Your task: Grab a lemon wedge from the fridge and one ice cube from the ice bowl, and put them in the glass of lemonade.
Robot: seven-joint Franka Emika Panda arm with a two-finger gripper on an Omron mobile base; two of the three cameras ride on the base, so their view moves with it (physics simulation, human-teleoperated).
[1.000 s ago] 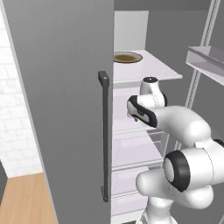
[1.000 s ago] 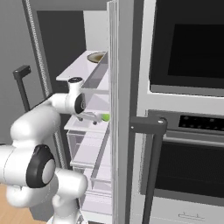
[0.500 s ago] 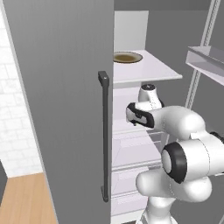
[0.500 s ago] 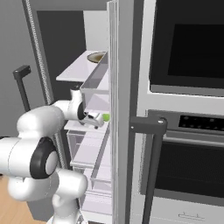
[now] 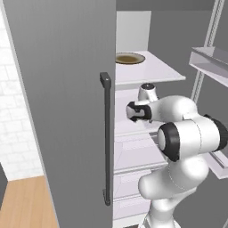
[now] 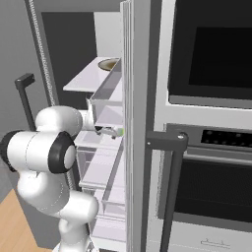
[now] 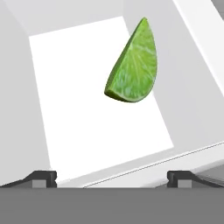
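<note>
one lemon wedge (image 7: 133, 65) lies on a white shelf (image 7: 87, 109) inside the open fridge (image 5: 67, 89), ahead of the gripper (image 7: 111, 177), its two fingertips spread wide and empty; the white arm (image 5: 187, 133) reaches in, elbow bent.

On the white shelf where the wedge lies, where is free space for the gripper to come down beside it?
The white shelf is bare left of and below the lemon wedge, between the wedge and the shelf's front edge. To the wedge's right the shelf narrows against the grey side wall, so it is tight there. The open gripper sits before the front edge.
</note>
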